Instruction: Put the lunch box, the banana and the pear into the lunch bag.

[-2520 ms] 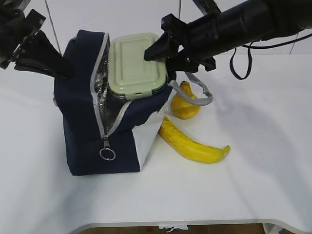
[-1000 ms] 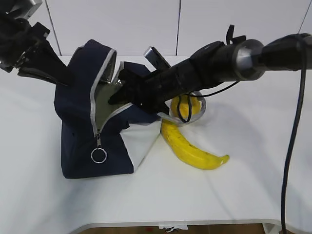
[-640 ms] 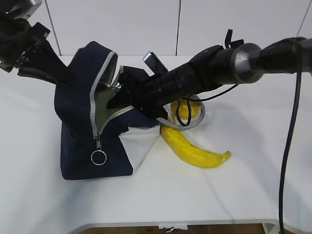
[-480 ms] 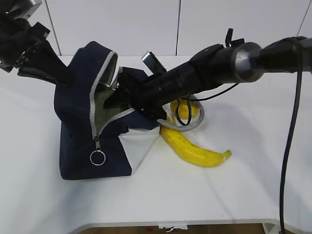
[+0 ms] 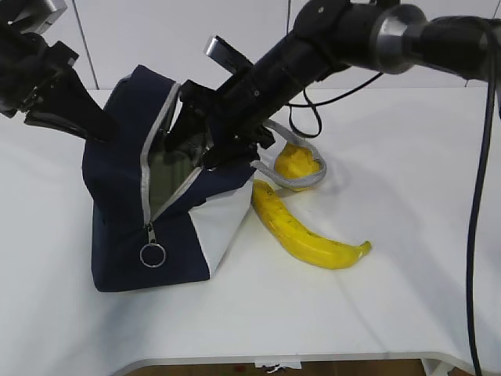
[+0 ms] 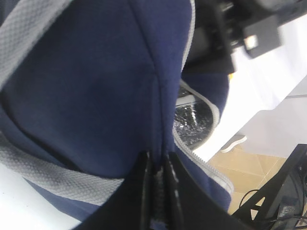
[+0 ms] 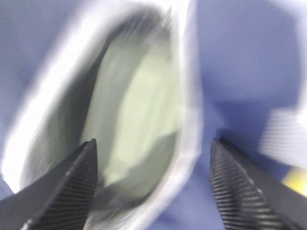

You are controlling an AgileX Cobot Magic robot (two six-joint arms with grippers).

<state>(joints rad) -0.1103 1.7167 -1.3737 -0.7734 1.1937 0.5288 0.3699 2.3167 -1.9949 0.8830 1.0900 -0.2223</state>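
The navy lunch bag (image 5: pixel 117 196) stands at the left with its zipper mouth open. The sage-green lunch box (image 5: pixel 166 178) sits inside it and also shows, blurred, in the right wrist view (image 7: pixel 134 124). My right gripper (image 5: pixel 196 133) is open and empty at the bag's mouth (image 7: pixel 153 158). My left gripper (image 5: pixel 95 127) is shut on the bag's navy fabric (image 6: pixel 157 160) at the back top edge. The banana (image 5: pixel 305 231) lies on the table right of the bag. The pear (image 5: pixel 296 164) lies behind it, inside the grey handle loop (image 5: pixel 309 182).
The white table (image 5: pixel 407 258) runs to a front edge near the bottom of the exterior view. The zipper ring pull (image 5: pixel 152 254) hangs at the bag's front. The right arm's cable (image 5: pixel 477 196) hangs at the far right.
My right gripper has gone down to the bag's mouth and is now empty, with the lunch box left inside. The bag has shifted slightly left. The left gripper keeps its hold.
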